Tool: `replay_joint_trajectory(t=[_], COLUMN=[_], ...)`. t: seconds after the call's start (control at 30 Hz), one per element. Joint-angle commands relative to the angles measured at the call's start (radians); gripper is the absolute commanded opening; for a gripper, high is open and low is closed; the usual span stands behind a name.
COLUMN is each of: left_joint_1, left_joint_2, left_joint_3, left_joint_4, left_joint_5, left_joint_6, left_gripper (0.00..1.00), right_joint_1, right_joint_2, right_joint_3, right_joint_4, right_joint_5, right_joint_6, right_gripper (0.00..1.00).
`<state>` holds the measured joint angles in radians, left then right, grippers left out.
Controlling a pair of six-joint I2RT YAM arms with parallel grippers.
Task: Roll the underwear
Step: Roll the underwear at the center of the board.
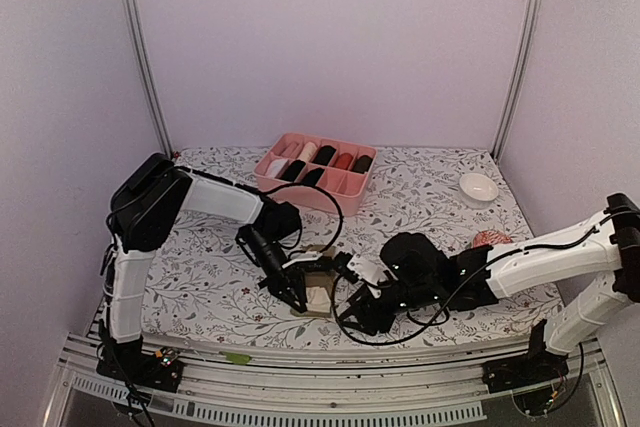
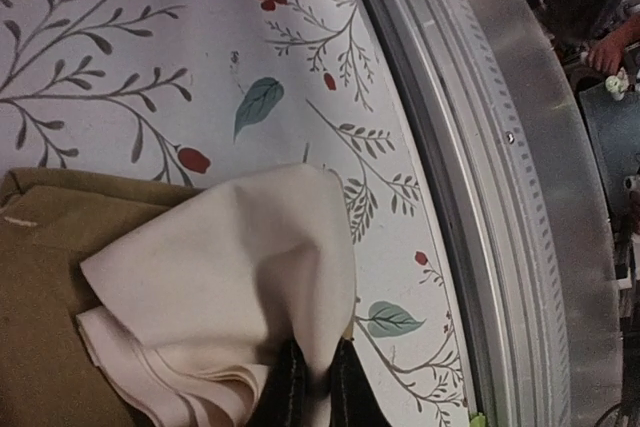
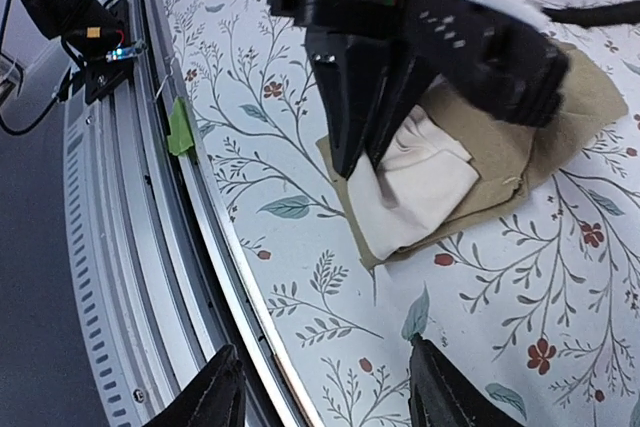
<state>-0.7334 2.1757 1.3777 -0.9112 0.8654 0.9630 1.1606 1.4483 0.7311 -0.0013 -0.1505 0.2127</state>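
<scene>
An olive-brown underwear (image 1: 320,292) with a cream lining lies near the table's front edge. In the left wrist view its cream fold (image 2: 230,267) bunches up over the olive cloth (image 2: 40,287). My left gripper (image 2: 315,372) is shut on that cream fold, which is pinched between the two black fingers (image 2: 285,392). The right wrist view shows the left gripper (image 3: 365,152) standing on the cream fabric (image 3: 425,182). My right gripper (image 3: 325,372) hangs open just beside the underwear, over the patterned cloth and front rail, with nothing between its jaws.
A pink divided box (image 1: 290,141) holding several rolled items stands at the back centre. To the right are a white bowl (image 1: 478,188) and a small red-and-white ball (image 1: 491,239). The metal front rail (image 3: 150,277) carries a green tape scrap (image 3: 180,127).
</scene>
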Motion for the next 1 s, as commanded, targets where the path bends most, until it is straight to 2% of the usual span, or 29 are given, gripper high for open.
replay_joint_trajectory(t=[0.0,0.2,0.47,0.63,0.73,0.83,0.87,0.9,0.97], left_joint_1=[0.027,0.029,0.029,0.032,0.037,0.044,0.049,0.056,0.078], left_joint_2=[0.118,0.172,0.199,0.211,0.212,0.194,0.179,0.165,0.097], left_joint_3=[0.068,0.113,0.118,0.128,0.132,0.131,0.130,0.123,0.103], left_joint_4=[-0.212,-0.258,-0.274,-0.276,-0.281,-0.277,-0.272,-0.258,-0.228], left_joint_5=[0.075,0.090,0.085,0.086,0.089,0.090,0.094,0.097,0.113], left_joint_6=[0.084,0.093,0.099,0.097,0.102,0.105,0.101,0.088,0.068], left_gripper=[0.00,0.00,0.00,0.00,0.00,0.00,0.03,0.06,0.16], right_joint_1=[0.041,0.052,0.053,0.054,0.054,0.053,0.053,0.053,0.049], right_joint_2=[0.146,0.326,0.405,0.476,0.508,0.520,0.513,0.503,0.480], right_joint_3=[0.101,0.216,0.246,0.277,0.285,0.301,0.305,0.307,0.312], right_joint_4=[0.047,0.096,0.119,0.108,0.099,0.061,0.050,0.038,0.024], right_joint_5=[0.017,0.024,0.071,0.077,0.088,0.076,0.063,0.042,-0.018], right_joint_6=[-0.140,-0.267,-0.409,-0.472,-0.482,-0.480,-0.472,-0.462,-0.429], right_gripper=[0.57,0.58,0.63,0.59,0.47,0.18,0.07,0.00,0.00])
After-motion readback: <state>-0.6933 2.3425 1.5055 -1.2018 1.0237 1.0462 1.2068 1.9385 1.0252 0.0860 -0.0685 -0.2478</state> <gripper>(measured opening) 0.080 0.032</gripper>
